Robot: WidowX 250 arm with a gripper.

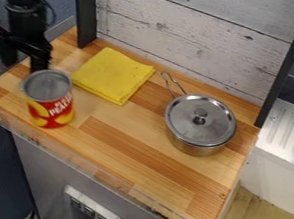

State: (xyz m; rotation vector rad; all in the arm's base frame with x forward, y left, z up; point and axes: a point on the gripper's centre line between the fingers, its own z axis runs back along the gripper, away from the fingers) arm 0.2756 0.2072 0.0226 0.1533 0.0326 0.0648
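- Two fingers [40, 61] of the black gripper [24, 64] point down and stand apart, clamped on nothing.
- Just beside the fingertips, on the side toward the counter's front edge, the red-and-yellow can [50, 108] stands on the wooden counter [125, 146]; whether a fingertip touches its rim cannot be told.
- Stiff walls seem likely, so the can should bear a firm squeeze without folding; its weight depends on what is inside, which cannot be told.
- Smooth, curved sides may let it turn or slip if only one finger bears on it, and a knock high up could tip it.
- Best hold, as a judgement: both fingers at opposite ends of its width, around mid-height, well below the grey round top.
- Upright as it stands, the can has its long axis vertical, round top up; the lettered side of its label faces away from the fingers, toward the front edge.
- Beside the fingers, on the pot's side, lies a folded yellow cloth [113, 75], flat and probably soft.
- Well apart from the fingers, beyond the cloth, sits a lidded metal pot [196, 146], its wire handle [172, 84] pointing back toward the cloth.
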